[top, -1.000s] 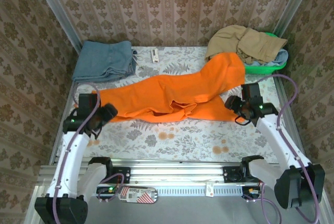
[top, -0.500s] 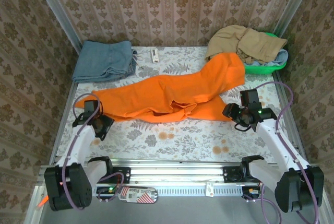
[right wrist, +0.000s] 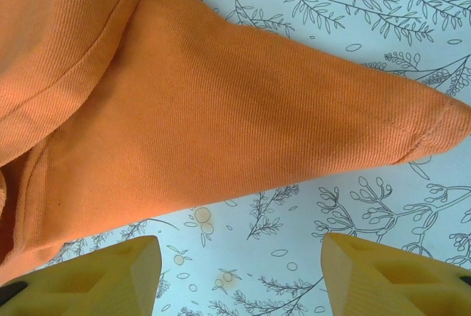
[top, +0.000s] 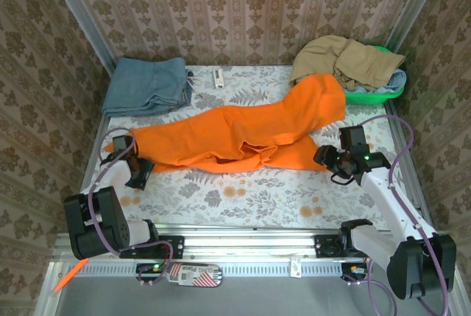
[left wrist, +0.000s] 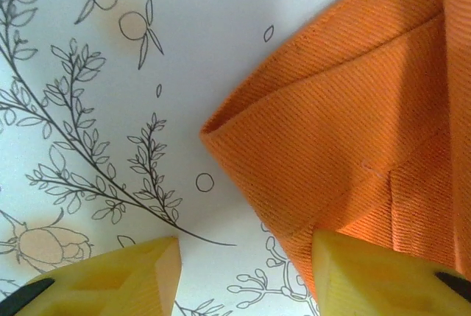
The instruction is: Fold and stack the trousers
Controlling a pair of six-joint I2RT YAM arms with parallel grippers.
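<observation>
The orange trousers (top: 243, 133) lie rumpled across the floral table, one end at the left and the other reaching up to the back right. My left gripper (top: 138, 171) sits low at their left end. In the left wrist view a hemmed corner of the trousers (left wrist: 353, 124) lies just ahead; the left gripper (left wrist: 246, 279) is open, its right fingertip (left wrist: 375, 279) against the cloth edge. My right gripper (top: 324, 158) hovers by the near right corner of the trousers (right wrist: 184, 102). The right gripper (right wrist: 239, 275) is open over bare tablecloth, nothing between its fingers.
A folded blue-grey garment (top: 146, 85) lies at the back left. A tan garment (top: 349, 58) is heaped on a green basket (top: 383, 95) at the back right. A small white object (top: 218, 77) lies near the back edge. Walls close in on three sides.
My left arm has lowered its gripper at the trousers' left end, its jaws narrowing. The right gripper has shifted slightly left toward the cloth corner.
</observation>
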